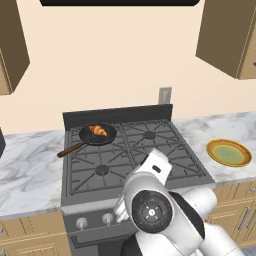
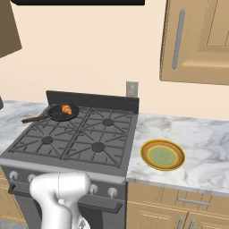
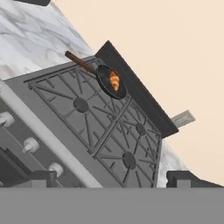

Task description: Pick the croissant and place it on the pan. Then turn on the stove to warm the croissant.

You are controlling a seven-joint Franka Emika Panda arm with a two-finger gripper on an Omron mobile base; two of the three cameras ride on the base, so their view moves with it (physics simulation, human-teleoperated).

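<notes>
While the gripper [image 3: 109,180] hangs well above the stove top, back from the silver knobs [image 3: 30,145], its fingers spread wide and empty, the croissant [image 1: 98,131] lies in the pan [image 1: 88,138] on the far left burner.

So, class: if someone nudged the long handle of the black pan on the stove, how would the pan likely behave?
The pan would probably pivot rather than tip, since it sits low and flat on the stove grates. Its small croissant lies loose inside and could slide. The handle juts past the left edge, so it is easy to knock.
</notes>
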